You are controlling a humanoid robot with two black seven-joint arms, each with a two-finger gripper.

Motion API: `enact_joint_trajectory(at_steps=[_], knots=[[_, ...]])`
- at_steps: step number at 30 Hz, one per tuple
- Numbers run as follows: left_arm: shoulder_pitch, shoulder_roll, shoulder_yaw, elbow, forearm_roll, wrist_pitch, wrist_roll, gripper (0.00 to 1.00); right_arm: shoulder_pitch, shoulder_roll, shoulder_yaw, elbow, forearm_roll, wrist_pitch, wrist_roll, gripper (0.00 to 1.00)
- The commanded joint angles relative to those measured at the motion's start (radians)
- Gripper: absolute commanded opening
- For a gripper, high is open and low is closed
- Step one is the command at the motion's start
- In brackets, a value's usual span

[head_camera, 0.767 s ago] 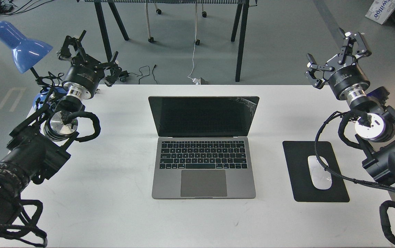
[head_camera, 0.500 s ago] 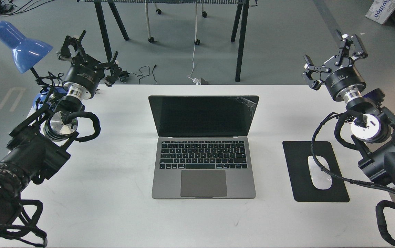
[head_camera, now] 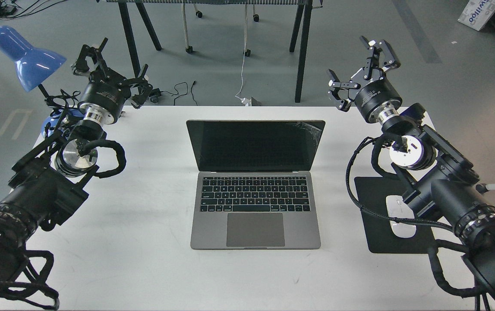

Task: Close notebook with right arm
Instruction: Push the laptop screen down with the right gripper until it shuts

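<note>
The notebook [head_camera: 255, 185] is a space-grey laptop standing open in the middle of the white table [head_camera: 143, 268], its black screen tilted back and facing me. My right gripper [head_camera: 359, 71] is open and empty, held above the table's far edge, just right of the screen's top right corner and apart from it. My left gripper [head_camera: 109, 62] is open and empty over the table's far left corner, well away from the notebook.
A black mouse pad [head_camera: 376, 233] with a white mouse [head_camera: 402, 226] lies right of the notebook, partly under my right arm. A blue desk lamp [head_camera: 27, 56] stands at the far left. Black table legs [head_camera: 303, 52] and cables stand on the floor behind.
</note>
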Motion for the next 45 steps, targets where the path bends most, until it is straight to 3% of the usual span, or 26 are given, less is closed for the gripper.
enact_joint_trajectory(at_steps=[1,7,12,17,29,45], knots=[[0.000,0.000,0.000,-0.001,0.000,0.000,0.000,1.00,-0.004,0.013,-0.032,0.012,0.002,0.010,-0.008,1.00],[0.000,0.000,0.000,0.001,0.000,0.000,0.000,1.00,-0.056,-0.025,-0.156,0.165,0.002,0.010,-0.030,1.00],[0.000,0.000,0.000,0.001,0.000,0.000,0.000,1.00,-0.136,-0.138,-0.243,0.328,0.000,0.011,-0.031,1.00],[0.000,0.000,0.000,-0.001,0.000,0.000,0.000,1.00,-0.167,-0.198,-0.351,0.380,0.000,0.013,-0.030,1.00],[0.000,0.000,0.000,-0.001,0.000,0.000,0.000,1.00,-0.187,-0.230,-0.659,0.376,-0.036,0.004,-0.020,1.00],[0.000,0.000,0.000,-0.001,0.000,0.000,0.000,1.00,-0.208,-0.227,-0.695,0.350,-0.133,-0.010,-0.019,1.00]])
